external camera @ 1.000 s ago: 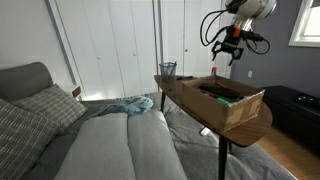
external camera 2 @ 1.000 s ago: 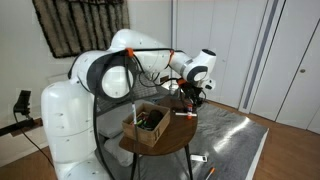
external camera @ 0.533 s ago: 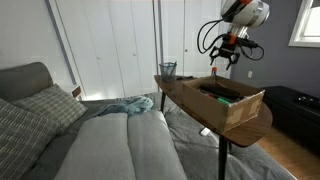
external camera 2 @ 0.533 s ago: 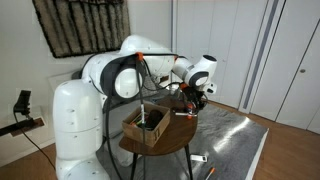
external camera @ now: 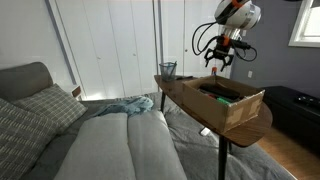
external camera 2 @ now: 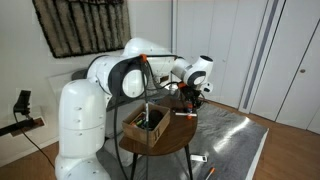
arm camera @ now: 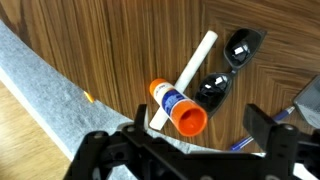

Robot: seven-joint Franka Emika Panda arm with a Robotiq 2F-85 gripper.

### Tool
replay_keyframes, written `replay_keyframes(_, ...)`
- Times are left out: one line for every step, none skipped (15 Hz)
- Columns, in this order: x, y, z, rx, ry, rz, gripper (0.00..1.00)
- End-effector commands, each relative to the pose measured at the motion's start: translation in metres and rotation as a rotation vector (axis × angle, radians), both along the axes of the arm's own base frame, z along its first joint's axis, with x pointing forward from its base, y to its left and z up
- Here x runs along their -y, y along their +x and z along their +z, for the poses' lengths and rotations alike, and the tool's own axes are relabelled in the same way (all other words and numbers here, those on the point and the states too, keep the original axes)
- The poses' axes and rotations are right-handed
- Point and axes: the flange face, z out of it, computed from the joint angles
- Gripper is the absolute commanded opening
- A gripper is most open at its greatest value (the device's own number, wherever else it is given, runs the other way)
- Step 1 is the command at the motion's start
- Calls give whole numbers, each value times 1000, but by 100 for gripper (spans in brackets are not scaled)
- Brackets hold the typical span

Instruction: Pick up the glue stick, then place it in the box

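**Gripper / jaws:** gripper (external camera: 218, 62) hangs over the table (external camera: 183, 95) at the end beyond the box (external camera: 238, 108). Jaws spread wide, holding nothing. In wrist view the fingers (arm camera: 105, 150) stand either side of the glue stick (arm camera: 170, 100).

**Task item:** glue stick stands upright on the wood, orange end toward the camera, whitish shaft running diag. away. Not gripped, not in box. No contact w/ jaws evident; they are still above it.

**Step (judged):** approach/align. Jaws prob. opened ahead of descent so they can straddle the stick across its narrow width.

**Hazards (judged):**
- Dark glossy item, prob. sunglasses (arm camera: 225, 70), lies just beside the stick; touching or not, can't tell. A finger may catch it on closing.
- Stick is upright, so likely to tip over if nudged.

**Box:** open top, low walls, dark contents inside, takes up much of the table. Mesh cup (external camera: 168, 70) stands at the other end of the table, apart from the gripper.

**Surface / room:** smooth wood-grain top on a dark leg. Grey sofa (external camera: 100, 135), teal cloth (external camera: 125, 104), white closet doors (external camera: 110, 45). Grey fabric shows past the table edge in wrist view.
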Motion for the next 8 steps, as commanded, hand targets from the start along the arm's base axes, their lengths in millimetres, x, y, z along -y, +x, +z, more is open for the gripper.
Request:
replay_keyframes(-6,8,0,-49,-32,-11,89)
replay_keyframes(-6,9,0,-55,-42,-15,89)
replay_keyframes(-6,9,0,-58,-49,-18,90)
replay_keyframes(-5,10,-1,-66,-57,-22,87)
replay_keyframes(-5,11,-2,-72,-61,-23,84)
replay_keyframes(-5,11,-3,-77,-66,-24,80)
replay_keyframes(-6,13,-3,-79,-67,-24,75)
replay_keyframes(-6,13,-4,-84,-69,-24,71)
